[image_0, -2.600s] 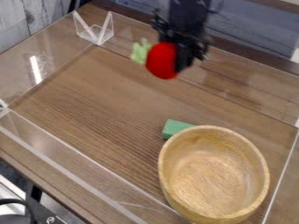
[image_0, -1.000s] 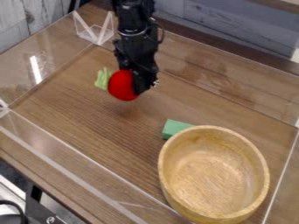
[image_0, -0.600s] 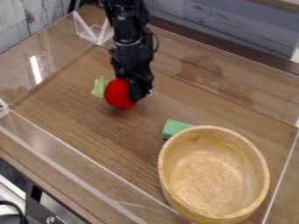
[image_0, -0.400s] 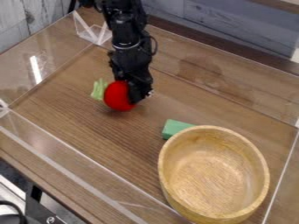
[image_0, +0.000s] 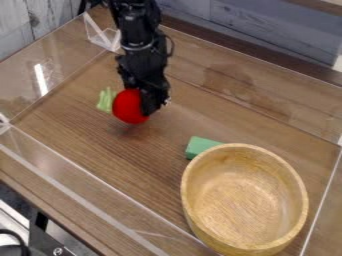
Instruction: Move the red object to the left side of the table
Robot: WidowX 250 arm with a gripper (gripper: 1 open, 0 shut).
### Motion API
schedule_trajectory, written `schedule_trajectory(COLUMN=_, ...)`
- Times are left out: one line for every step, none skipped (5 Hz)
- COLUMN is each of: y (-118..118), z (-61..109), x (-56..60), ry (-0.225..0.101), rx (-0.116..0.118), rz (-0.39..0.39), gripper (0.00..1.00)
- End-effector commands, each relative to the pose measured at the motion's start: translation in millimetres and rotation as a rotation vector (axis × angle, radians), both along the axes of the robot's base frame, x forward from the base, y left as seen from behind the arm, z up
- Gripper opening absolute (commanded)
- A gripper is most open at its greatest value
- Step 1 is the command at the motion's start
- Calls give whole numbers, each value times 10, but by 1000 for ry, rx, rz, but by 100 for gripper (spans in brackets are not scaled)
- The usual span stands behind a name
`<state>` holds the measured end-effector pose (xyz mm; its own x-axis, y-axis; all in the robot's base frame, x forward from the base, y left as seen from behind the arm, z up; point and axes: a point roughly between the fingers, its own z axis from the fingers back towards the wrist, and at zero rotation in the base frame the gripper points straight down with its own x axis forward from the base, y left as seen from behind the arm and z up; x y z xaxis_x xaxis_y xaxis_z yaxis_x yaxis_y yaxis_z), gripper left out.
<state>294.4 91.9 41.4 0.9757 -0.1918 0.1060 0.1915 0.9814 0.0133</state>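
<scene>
The red object (image_0: 128, 107), a small round red toy fruit with a light-green leaf (image_0: 106, 99) on its left, sits low over the brown wood-grain table (image_0: 80, 130), left of centre. My gripper (image_0: 139, 101) comes straight down from above and is shut on the red object, its black fingers covering the fruit's upper right side. Whether the fruit touches the tabletop I cannot tell.
A round wooden bowl (image_0: 245, 201) stands at the front right, with a flat green piece (image_0: 202, 147) beside its upper left rim. Low clear acrylic walls (image_0: 83, 214) border the table. A clear triangular stand (image_0: 104, 33) sits at the back left.
The gripper has carried the red object from the back middle of the table leftward and down toward the tabletop; over the last half second it crept a little further left.
</scene>
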Motion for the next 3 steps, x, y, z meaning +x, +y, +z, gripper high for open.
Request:
schedule_trajectory(y=58, z=295, x=90, ry=-70, rx=15, rz=6, gripper=0)
schedule_trajectory(y=56, z=359, x=133, ry=-73, rx=9, rz=-4, gripper=0)
schedule_trajectory(y=-20, z=352, x=84, ry=-75, rx=1, rz=15, gripper=0)
